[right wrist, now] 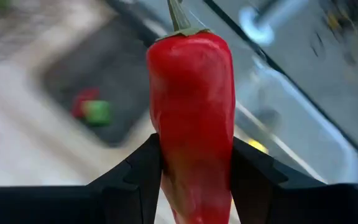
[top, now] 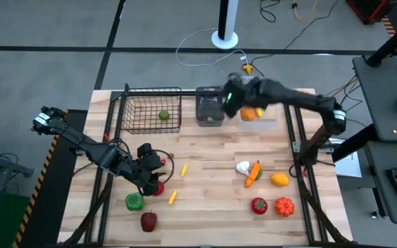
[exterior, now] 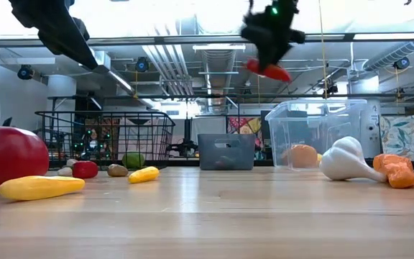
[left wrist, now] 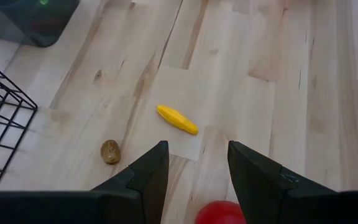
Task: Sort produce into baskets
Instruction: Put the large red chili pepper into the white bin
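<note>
One red chilli pepper (right wrist: 191, 118) is pinched between the right gripper (right wrist: 191, 180) fingers, carried high over the far side of the table; in the low view it hangs above the gap between the dark grey plastic bin (exterior: 226, 152) and the clear plastic tub (exterior: 320, 134); its long axis runs out along the fingers, green stem pointing away from the wrist, and in the low view it sits tilted, not upright. My reading is that a carry-and-drop step is in hand; the bin below already holds something red and green, but the next move likely calls for centring over the clear tub, lowering, then releasing. An orange fruit (top: 248, 114) lies in the tub; a green one (top: 163, 116) in the black wire-mesh basket (top: 135, 124). The left gripper (left wrist: 194, 171) hovers open over the near left of the table, a red fruit (left wrist: 221, 213) just beneath it, a yellow pepper (left wrist: 177, 119) and a small brown piece (left wrist: 110, 151) beyond.
</note>
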Controlling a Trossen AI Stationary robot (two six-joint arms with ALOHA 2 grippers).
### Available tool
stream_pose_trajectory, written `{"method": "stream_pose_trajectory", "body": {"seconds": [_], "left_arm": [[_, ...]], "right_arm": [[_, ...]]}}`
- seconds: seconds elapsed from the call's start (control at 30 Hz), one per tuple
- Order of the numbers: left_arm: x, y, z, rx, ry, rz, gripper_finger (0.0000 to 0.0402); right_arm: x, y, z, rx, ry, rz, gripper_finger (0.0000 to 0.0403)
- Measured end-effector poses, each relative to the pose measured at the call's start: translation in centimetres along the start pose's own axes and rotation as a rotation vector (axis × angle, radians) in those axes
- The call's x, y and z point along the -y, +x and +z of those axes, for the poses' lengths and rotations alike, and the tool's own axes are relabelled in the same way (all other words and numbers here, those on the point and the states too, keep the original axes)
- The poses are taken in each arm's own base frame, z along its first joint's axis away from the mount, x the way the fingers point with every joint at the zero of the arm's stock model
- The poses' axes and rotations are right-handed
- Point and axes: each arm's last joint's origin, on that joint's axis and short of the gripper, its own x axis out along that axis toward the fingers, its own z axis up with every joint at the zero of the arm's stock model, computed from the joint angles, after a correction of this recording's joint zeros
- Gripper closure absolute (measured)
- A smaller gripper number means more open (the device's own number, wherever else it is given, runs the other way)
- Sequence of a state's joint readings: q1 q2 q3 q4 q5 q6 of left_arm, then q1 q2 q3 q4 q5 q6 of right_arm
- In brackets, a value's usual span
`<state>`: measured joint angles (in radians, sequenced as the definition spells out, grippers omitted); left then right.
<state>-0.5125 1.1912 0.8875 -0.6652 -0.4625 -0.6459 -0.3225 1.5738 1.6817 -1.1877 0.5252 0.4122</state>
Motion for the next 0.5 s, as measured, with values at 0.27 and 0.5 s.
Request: {"method": "stream_pose_trajectory", "body": {"seconds": [0.27, 0.5], "left_arm": [[-0.1, 0.0, -0.1, -0.010, 0.014, 0.007, 0.0253], [-0.1, 0.0, -0.1, -0.010, 0.014, 0.007, 0.0253]], "right_arm": [[7.7, 5.0, -0.2, -0.255, 0.175, -0.112, 0.0255], [8.1, 8.1, -1.5, -0.312, 0.165, -0.125, 0.0255]]}}
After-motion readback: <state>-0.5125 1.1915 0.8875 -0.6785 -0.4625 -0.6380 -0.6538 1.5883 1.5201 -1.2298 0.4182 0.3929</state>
